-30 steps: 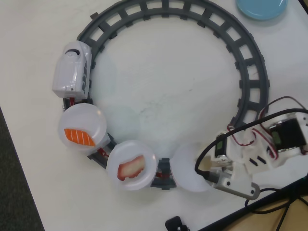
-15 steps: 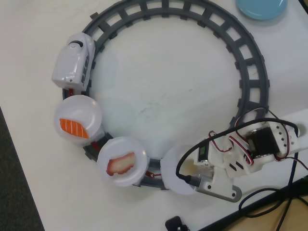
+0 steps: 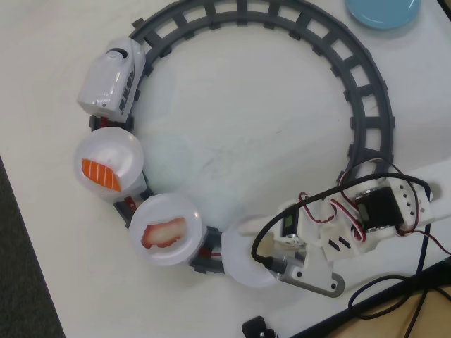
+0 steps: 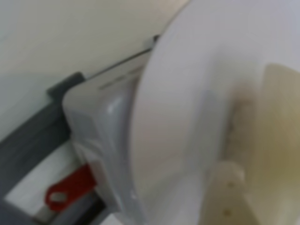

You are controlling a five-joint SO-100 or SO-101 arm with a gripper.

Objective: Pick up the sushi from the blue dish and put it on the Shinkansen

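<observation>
Three round white translucent plate cars trail the white bullet-nosed toy Shinkansen [image 3: 111,76] along the grey ring track [image 3: 366,105]; the gripper [image 3: 271,250] hovers over the rearmost plate [image 3: 243,271], at six o'clock on the ring. In the wrist view the pale cream oblong sushi [image 4: 281,140] lies close against a finger [image 4: 225,197], just above that plate [image 4: 187,93]. Whether the jaws clench it cannot be told; the empty light blue round dish [image 3: 384,13] sits at one o'clock.

Inspector: Arm [image 3: 352,225] body?
Clerk: White printed shells, black servo blocks, grey bracket with screw holes near the gripper [image 3: 271,257]
Inspector: Wiring?
Clerk: Red, white and black leads looped over joints; thick black cable [image 3: 380,285] trails away
</observation>
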